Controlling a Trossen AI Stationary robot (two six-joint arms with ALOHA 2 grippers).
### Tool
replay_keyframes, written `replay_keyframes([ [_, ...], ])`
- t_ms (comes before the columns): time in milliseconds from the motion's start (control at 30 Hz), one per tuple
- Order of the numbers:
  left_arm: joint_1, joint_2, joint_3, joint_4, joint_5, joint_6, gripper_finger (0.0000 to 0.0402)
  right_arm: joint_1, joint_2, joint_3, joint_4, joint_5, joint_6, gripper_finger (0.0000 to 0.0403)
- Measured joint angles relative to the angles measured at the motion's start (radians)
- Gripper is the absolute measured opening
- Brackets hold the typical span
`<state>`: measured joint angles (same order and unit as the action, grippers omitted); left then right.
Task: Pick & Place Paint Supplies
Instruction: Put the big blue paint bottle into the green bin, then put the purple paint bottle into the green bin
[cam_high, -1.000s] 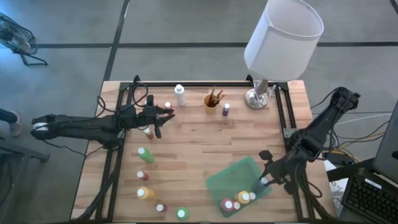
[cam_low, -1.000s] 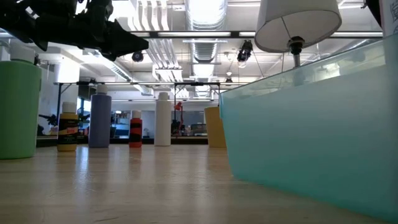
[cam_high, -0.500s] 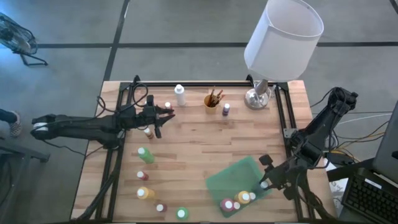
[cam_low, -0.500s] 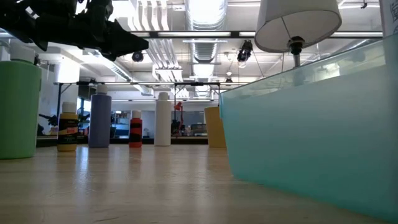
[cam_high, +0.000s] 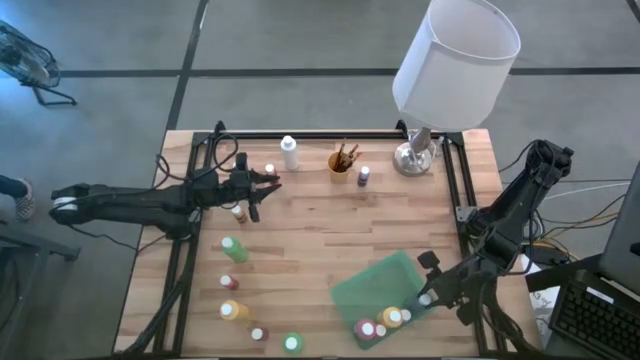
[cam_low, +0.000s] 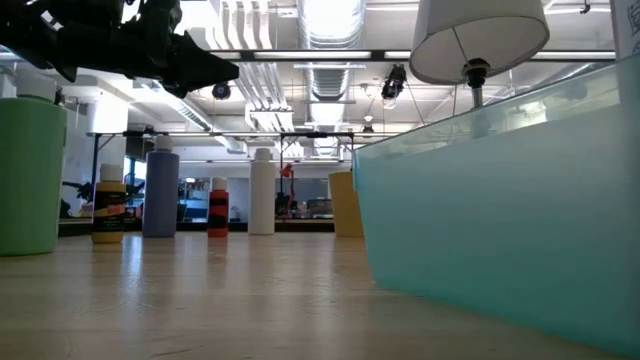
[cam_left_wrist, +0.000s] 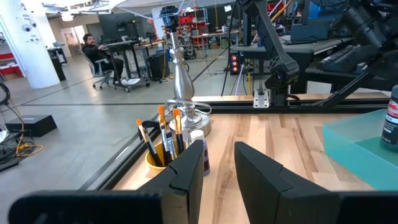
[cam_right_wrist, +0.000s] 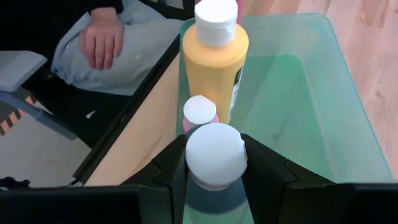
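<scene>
Right now the right gripper (cam_right_wrist: 214, 163) sits at the near right corner of the green bin (cam_high: 375, 285), fingers (cam_right_wrist: 177, 165) clamped on a white-capped bottle (cam_right_wrist: 216, 155) held over the bin's inside. Already in the bin: a yellow bottle (cam_right_wrist: 214, 62) with a white cap, upright, and a small pink bottle (cam_right_wrist: 200, 112) just beside it, touching or nearly so. From above, the bin shows several capped bottles (cam_high: 382, 322) bunched at its near end. Left gripper (cam_high: 268, 182) hangs above the far left part of the worktop (cam_high: 320, 230), fingers (cam_left_wrist: 186, 171) a little apart with nothing between them, pointing toward the yellow cup of brushes (cam_high: 342, 158) and a small purple bottle (cam_high: 364, 175) next to it. A white bottle (cam_high: 290, 152) stands near the far edge, a small bottle (cam_high: 270, 170) just by the left gripper, another small one (cam_high: 238, 212) right below the arm. Down the left side: green bottle (cam_high: 232, 248), small red one (cam_high: 226, 283), yellow one (cam_high: 232, 310), a small one (cam_high: 258, 334), and a green one (cam_high: 291, 343) at the near edge. Lamp (cam_high: 450, 70) stands at the far right corner, well apart from both grippers. A person's hand (cam_right_wrist: 102, 40) rests on grey cloth beyond the worktop edge in the right wrist view.
</scene>
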<state>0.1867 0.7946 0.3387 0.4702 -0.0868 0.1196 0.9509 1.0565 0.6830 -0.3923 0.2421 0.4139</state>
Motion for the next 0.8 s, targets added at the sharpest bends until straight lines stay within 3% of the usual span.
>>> replay_keyframes([
  [333,0.001,0.000,0.000,0.000,0.000,0.000,0.0097,0.001,-0.004,-0.016,0.014,-0.007,0.061,0.0193],
  [800,0.001,0.000,0.000,0.000,0.000,0.000,0.0097,0.000,-0.049,0.025,-0.005,-0.003,0.031,0.0230],
])
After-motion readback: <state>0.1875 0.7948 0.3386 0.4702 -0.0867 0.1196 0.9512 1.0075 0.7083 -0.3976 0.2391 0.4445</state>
